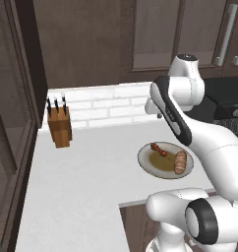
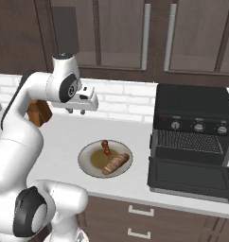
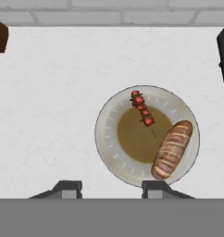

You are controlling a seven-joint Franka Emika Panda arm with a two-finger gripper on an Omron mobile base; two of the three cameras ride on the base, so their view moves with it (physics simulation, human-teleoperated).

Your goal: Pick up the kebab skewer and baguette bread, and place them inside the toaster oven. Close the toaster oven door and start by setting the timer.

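Gripper (image 3: pixel 109 187), two dark finger tips on a white arm: poised high above the white countertop (image 1: pixel 81 187), jaws standing apart with nothing between them, pointing down over the left part of the plate.

Plate (image 3: pixel 107 139), round, pale grey rim with a brown centre: rests on the countertop, between the knife block and the oven.

Kebab skewer (image 3: pixel 142 109), thin stick with small red and dark chunks: lies on the plate's far half, running from the rim toward the brown centre, apart from the loaf.

Baguette bread (image 3: pixel 171 149), small elongated golden-brown loaf with scored crust: lies slantwise on the plate's right side, one end near the rim.

Toaster oven (image 2: pixel 194 106), black boxy countertop unit with three small silver knobs in a row and a wire rack visible inside: stands on the countertop to the right of the plate, against the white brick backsplash (image 2: pixel 126 101).

Toaster oven door (image 2: pixel 189 177), black drop-down panel: lowered fully open, lying flat in front of the cavity.

Knife block (image 1: pixel 59 125), brown wood with dark handles: stands at the countertop's far left, well apart from the plate.
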